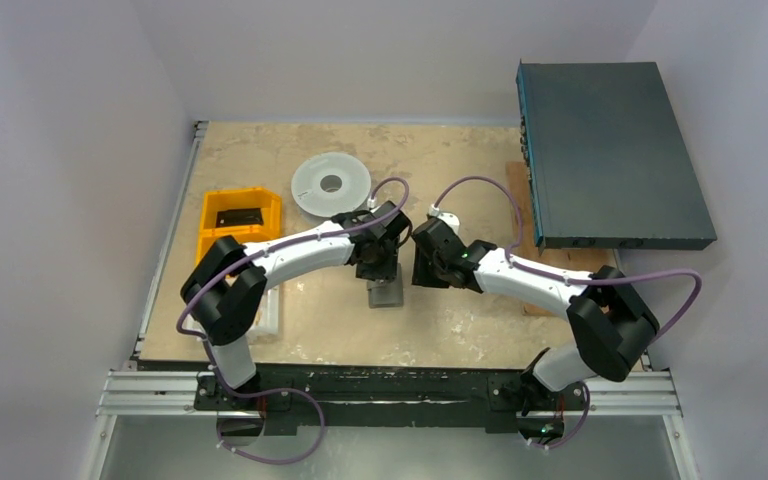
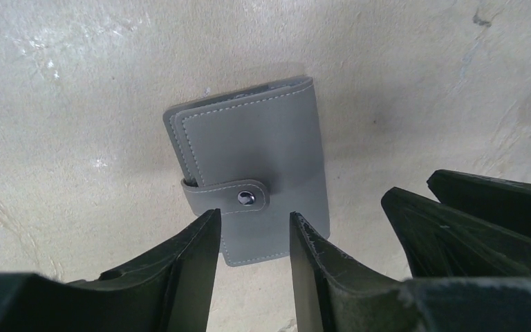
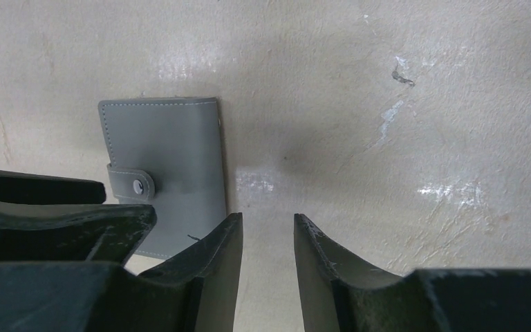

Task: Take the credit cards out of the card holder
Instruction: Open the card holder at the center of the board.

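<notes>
The slate-grey card holder lies flat on the table, closed, its strap held by a metal snap. It also shows in the top view and the right wrist view. No cards show. My left gripper hovers above the holder's near end, jaws open and empty. My right gripper is open and empty just to the right of the holder, above bare table. The right gripper's fingers show at the right of the left wrist view.
A pale grey round spool lies at the back. A yellow bin with a black item stands at the left. A dark blue flat box overhangs the table's right back corner. A white tray lies near the left arm.
</notes>
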Controlling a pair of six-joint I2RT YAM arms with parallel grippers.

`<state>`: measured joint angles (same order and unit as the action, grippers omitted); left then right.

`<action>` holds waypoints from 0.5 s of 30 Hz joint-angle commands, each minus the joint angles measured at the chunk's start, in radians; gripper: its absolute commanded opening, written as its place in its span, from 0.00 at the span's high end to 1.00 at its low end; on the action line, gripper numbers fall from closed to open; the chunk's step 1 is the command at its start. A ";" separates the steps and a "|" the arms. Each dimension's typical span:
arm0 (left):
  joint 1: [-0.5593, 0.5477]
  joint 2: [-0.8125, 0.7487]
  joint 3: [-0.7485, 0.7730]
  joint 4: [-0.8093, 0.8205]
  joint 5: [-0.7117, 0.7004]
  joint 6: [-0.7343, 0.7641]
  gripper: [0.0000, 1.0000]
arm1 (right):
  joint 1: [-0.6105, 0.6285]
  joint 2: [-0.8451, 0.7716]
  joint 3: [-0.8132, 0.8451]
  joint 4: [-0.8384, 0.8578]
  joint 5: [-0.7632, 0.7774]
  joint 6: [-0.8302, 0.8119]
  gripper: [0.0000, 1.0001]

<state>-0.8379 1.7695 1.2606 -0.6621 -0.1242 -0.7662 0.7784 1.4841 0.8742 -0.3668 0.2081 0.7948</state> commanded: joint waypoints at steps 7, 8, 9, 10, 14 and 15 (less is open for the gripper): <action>-0.017 0.051 0.015 0.030 -0.031 0.006 0.63 | -0.001 0.008 -0.012 0.068 -0.036 -0.017 0.67; -0.017 0.056 0.013 0.030 -0.035 0.007 0.63 | -0.001 0.014 -0.010 0.070 -0.039 -0.017 0.67; -0.017 0.060 0.011 0.033 -0.038 0.006 0.63 | -0.001 0.019 -0.011 0.071 -0.041 -0.017 0.67; -0.017 0.063 0.009 0.033 -0.046 0.005 0.64 | -0.001 0.024 -0.012 0.074 -0.042 -0.017 0.67; -0.015 0.074 -0.005 0.047 -0.054 0.007 0.68 | -0.001 0.051 -0.005 0.077 -0.049 -0.017 0.67; -0.015 0.081 -0.006 0.050 -0.051 0.008 0.70 | -0.001 0.056 -0.002 0.074 -0.044 -0.018 0.67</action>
<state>-0.8482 1.8347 1.2598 -0.6514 -0.1478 -0.7666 0.7784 1.5158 0.8680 -0.3126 0.1650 0.7891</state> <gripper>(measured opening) 0.332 0.330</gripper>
